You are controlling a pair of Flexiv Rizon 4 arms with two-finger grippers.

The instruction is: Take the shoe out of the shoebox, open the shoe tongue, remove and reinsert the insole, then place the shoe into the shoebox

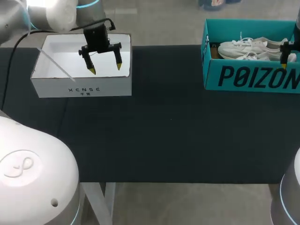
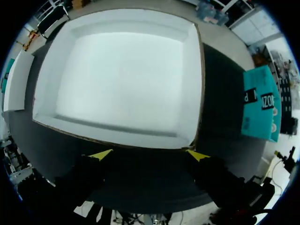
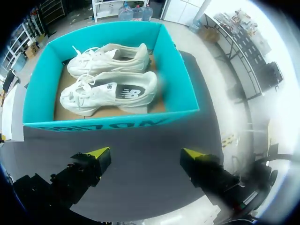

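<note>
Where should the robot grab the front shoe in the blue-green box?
Probably across the middle of the nearer shoe, with the right tool coming straight down. It seems to stand upright on its sole, opening facing up, so its two sides can be pinched.

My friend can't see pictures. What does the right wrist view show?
A pair of white sneakers lies side by side in an open teal shoebox on the dark table. The right gripper hangs open short of the box, holding nothing.
</note>
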